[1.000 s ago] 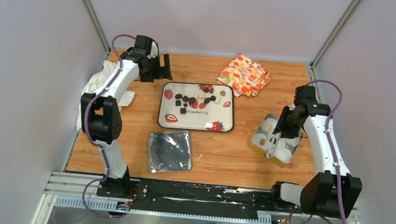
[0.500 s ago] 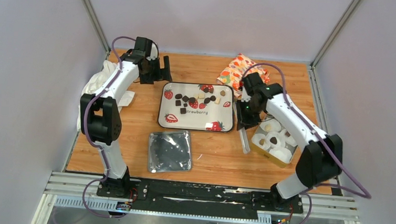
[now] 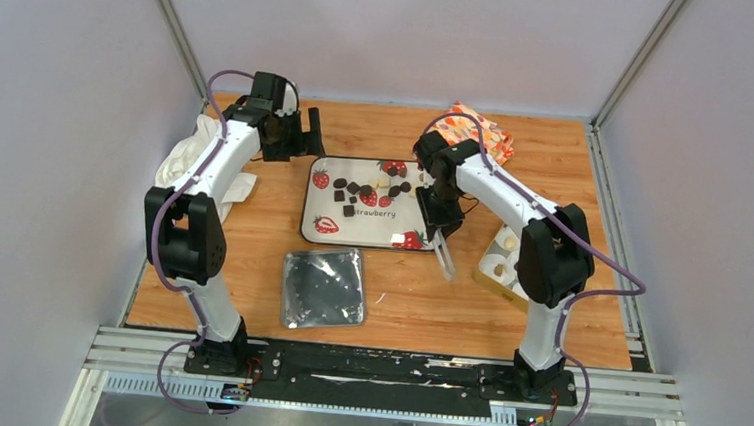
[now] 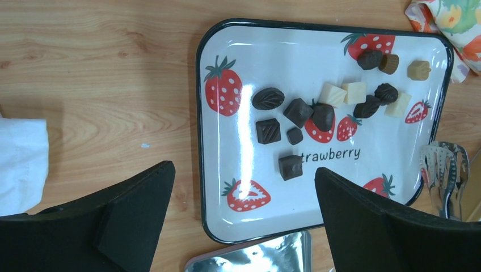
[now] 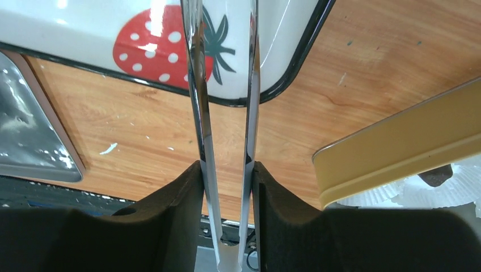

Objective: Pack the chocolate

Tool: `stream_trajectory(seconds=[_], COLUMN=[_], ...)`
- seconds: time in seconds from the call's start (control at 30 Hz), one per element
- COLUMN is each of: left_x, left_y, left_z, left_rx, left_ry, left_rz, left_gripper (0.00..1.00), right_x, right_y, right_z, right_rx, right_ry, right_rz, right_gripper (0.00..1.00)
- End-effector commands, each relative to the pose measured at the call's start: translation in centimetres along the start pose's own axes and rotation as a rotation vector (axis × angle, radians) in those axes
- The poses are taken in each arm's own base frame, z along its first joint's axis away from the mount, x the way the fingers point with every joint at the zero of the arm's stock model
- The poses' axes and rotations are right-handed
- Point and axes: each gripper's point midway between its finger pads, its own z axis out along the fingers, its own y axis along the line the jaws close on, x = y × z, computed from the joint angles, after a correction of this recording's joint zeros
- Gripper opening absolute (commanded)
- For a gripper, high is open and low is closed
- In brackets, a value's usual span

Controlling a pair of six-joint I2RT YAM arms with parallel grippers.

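Most small dark and cream chocolate pieces (image 4: 298, 110) lie on white strawberry-print tray (image 4: 266, 62); one dark piece (image 5: 435, 175) seen in gold box (image 5: 397, 136). At tray corner, slim metal tongs (image 5: 224, 113) pinched in right claw (image 5: 227, 170); left claw (image 4: 244, 170) spread wide. Bulk unpacked.

Right gripper (image 3: 439, 225) (clamping tongs (image 3: 443, 255)) swung from box (image 3: 494, 278) to tray (image 3: 372, 233) edge.
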Motion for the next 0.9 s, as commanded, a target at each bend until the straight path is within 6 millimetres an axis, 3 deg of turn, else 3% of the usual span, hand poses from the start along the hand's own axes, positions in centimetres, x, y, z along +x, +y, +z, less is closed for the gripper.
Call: stream_trajectory(seconds=[0.0,0.3,0.7,0.87], left_x=[-0.3,-0.2,-0.5,-0.6], left_y=[0.3,1.0,1.3,1.3], left_z=[-1.1,-0.9,-0.5,-0.3], left_rx=[-0.012,-0.027,-0.024,-0.019], left_ry=[-0.019,-0.007,-0.003,-0.001], left_rz=[0.015,0.021,0.007,0.003], left_gripper=[1.0,1.0,1.0,1.0], right_x=[-1.6,-4.0,-5.1,-5.5], right_y=[-0.1,0.6,1.4,1.6], right_z=[0.2,2.1,4.4,4.3], right_rx=[0.039,0.049,0.046,0.039], right_ry=[-0.028,-0.038,0.007,0.001], right_rz=[0.048,0.131,0.212,0.211], right_gripper=[0.39,0.45,0.45,0.45])
